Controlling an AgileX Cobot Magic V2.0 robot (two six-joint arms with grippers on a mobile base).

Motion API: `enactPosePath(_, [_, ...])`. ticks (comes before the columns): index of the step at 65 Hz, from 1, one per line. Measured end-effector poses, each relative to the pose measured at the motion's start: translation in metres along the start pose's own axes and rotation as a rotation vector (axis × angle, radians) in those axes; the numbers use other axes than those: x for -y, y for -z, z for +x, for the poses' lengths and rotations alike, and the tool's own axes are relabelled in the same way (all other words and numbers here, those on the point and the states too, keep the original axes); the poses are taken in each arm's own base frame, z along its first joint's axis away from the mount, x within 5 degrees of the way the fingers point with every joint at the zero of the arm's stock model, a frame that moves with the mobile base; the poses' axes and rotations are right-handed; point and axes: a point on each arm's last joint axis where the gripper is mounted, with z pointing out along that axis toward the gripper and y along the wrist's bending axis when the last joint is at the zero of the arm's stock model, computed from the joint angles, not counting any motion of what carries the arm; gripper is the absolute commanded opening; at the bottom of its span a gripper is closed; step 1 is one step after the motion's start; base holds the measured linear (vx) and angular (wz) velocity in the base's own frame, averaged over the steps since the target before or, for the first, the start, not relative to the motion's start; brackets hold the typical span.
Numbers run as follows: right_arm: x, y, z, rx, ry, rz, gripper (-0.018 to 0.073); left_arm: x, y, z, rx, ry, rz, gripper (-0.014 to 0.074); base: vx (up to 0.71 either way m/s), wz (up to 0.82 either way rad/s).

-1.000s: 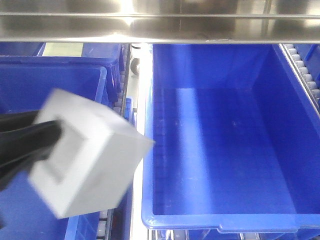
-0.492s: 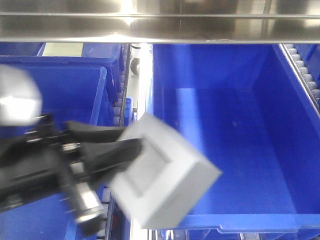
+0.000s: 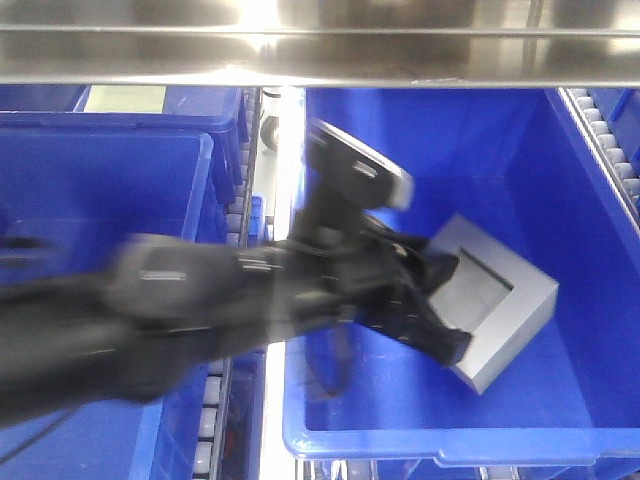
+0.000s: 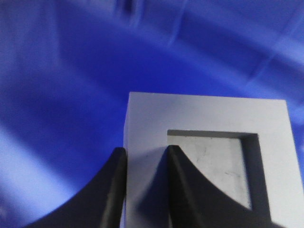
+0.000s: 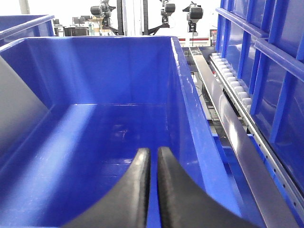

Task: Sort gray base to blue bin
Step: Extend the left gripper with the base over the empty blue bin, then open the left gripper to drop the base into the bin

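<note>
My left tool (image 4: 145, 156) grips the small light-gray matte cube-like base (image 3: 492, 312) inside the large bright-blue plastic bin (image 3: 560, 440).

In the wrist view my two black fingers (image 4: 183, 185) pinch one wall of the gray base (image 4: 209, 118): one finger is on the outer side, the other stands in the square recess. In the front view the base is tilted, the recess facing toward my arm, above the bin floor near the right inner wall; I cannot tell if it touches the floor. My right tool (image 5: 153, 156) holds nothing, its fingers almost together, over another blue bin (image 5: 185, 85).
</note>
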Motion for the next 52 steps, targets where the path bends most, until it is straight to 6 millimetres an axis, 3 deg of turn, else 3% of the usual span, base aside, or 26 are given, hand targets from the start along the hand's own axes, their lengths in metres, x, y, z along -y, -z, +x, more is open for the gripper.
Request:
enactPosePath(7, [0.0, 0.0, 0.0, 0.0, 0.0, 0.0, -0.0004, -0.004, -0.03, 0.02, -0.069, 0.004, -0.016, 0.0204, 0.0, 0.0])
enactPosePath(18, [0.0, 0.0, 0.0, 0.0, 0.0, 0.0, -0.0004, -0.006, -0.05, 0.043, -0.141, 0.006, -0.019, 0.026, 0.0, 0.0])
enactPosePath(43, [0.0, 0.0, 0.0, 0.0, 0.0, 0.0, -0.0004, -0.005, -0.054, 0.044, -0.146, 0.007, -0.01, 0.0265, 0.0, 0.0])
enactPosePath(52, [0.0, 0.0, 0.0, 0.0, 0.0, 0.0, -0.0004, 0.0, -0.051, 0.041, -0.146, 0.011, 0.037, 0.0195, 0.0, 0.0])
